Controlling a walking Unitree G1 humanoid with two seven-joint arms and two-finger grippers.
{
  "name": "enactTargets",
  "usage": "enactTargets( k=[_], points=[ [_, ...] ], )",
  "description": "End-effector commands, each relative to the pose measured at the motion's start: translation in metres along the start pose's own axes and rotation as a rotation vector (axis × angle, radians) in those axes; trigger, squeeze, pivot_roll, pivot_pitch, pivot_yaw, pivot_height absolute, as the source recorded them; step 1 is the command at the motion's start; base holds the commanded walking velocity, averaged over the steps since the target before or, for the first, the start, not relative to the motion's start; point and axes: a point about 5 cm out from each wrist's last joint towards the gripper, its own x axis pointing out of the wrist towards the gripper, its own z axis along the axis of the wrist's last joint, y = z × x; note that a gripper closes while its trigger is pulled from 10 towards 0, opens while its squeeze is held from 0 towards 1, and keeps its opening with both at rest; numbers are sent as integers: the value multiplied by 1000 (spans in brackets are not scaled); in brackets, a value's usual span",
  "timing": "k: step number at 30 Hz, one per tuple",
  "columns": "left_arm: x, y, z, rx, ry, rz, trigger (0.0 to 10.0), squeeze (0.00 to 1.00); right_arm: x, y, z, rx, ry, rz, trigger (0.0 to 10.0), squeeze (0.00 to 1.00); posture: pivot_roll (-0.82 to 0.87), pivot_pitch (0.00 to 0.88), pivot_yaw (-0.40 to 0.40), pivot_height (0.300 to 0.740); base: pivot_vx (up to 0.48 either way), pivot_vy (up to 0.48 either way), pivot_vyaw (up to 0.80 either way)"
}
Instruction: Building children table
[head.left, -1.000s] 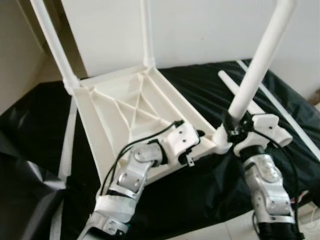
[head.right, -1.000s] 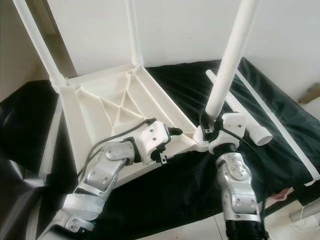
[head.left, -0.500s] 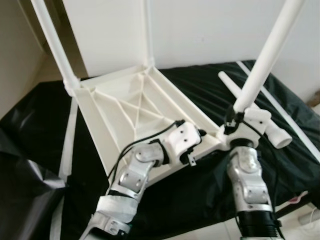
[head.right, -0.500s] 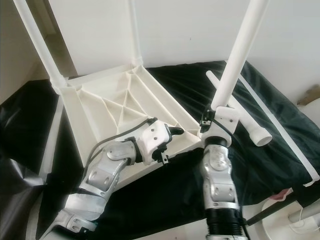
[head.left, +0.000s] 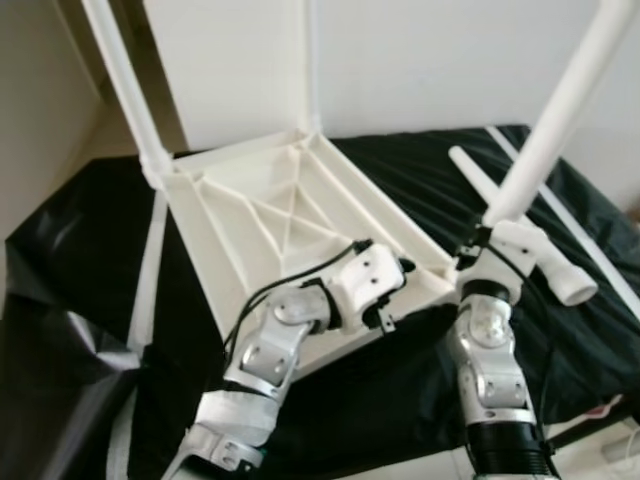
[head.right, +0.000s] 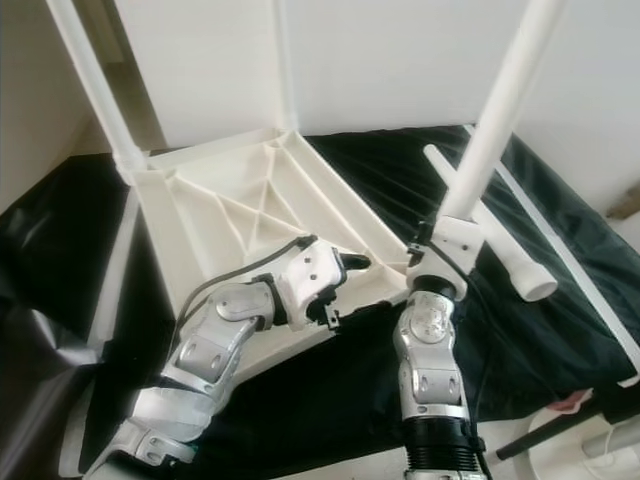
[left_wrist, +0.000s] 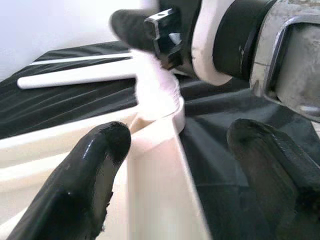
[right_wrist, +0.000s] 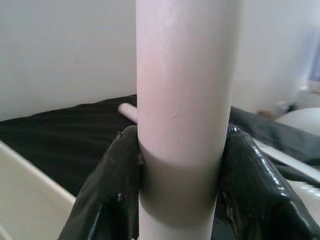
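Upturned white plastic ribbed tabletop on black sheet. Right claw pinches the white cylindrical leg at its near corner; left claw, spread, straddles its rim.

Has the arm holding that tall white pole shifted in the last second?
Yes. The right gripper, shut on the table leg, has turned, tipping the leg's top away from the upturned tabletop; the leg's foot still sits at its near corner.

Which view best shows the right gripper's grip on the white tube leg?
Right wrist view: both black fingers press the white tube leg from opposite sides. The eye views show the leg rising from the right gripper at the tabletop's corner. The left wrist view shows only its blurred base.
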Motion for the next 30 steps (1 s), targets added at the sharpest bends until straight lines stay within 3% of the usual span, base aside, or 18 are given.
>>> enactTargets(
  k=[1, 12, 26, 27, 30],
  points=[
    [0, 10, 1, 16, 5, 183, 10000, 0, -3, -26, -33, -69, 150, -131, 10000, 0, -64, 0, -6, 740, 0, 0, 0],
    [3, 8, 3, 24, 0, 162, 10000, 0, -3, -20, -30, -53, 122, -94, 10000, 0, -71, 0, 2, 740, 0, 0, 0],
    [14, -6, 1, 43, 29, 160, 10000, 0, 1, -27, -33, -44, 138, -123, 10000, 0, -70, 0, 3, 740, 0, 0, 0],
    [15, -6, 1, 42, 29, 165, 10000, 0, 2, -26, -32, -38, 136, -119, 10000, 102, -70, 0, 3, 740, 0, 0, 0],
    [15, -5, 2, 40, 28, 170, 10000, 0, 2, -26, -32, -35, 133, -116, 10000, 102, -70, 0, 3, 740, 0, 0, 0]
  ],
)
